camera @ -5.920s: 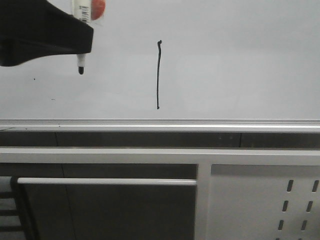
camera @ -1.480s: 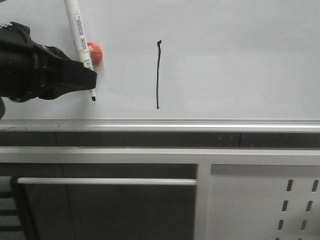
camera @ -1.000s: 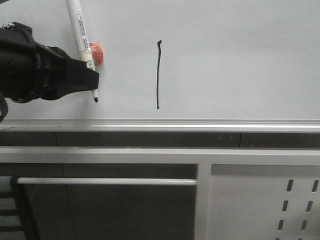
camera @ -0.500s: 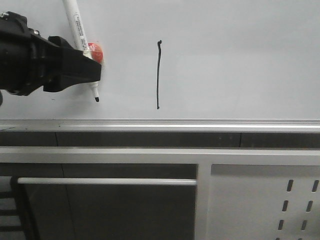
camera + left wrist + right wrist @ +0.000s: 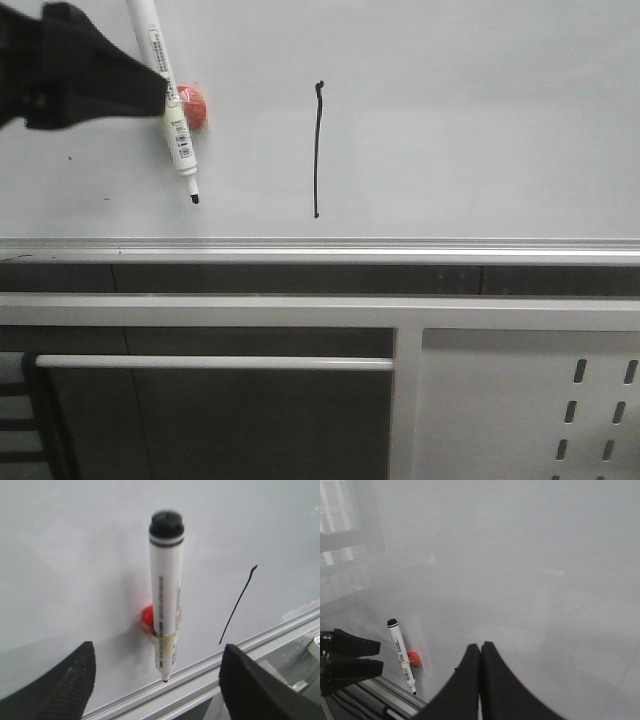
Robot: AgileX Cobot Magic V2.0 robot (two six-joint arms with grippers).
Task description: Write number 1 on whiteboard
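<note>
Stroke number 1 [image 5: 317, 150] right of left gripper [image 5: 155, 680] | left spread, empty | right gripper [image 5: 480, 650] closed

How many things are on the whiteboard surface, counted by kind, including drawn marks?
White marker pen with black tip: 1
Round red-orange magnet holding the pen: 1
Thin black hand-drawn vertical stroke, the number 1: 1
Total: 3, all on the glossy pale grey whiteboard
</note>
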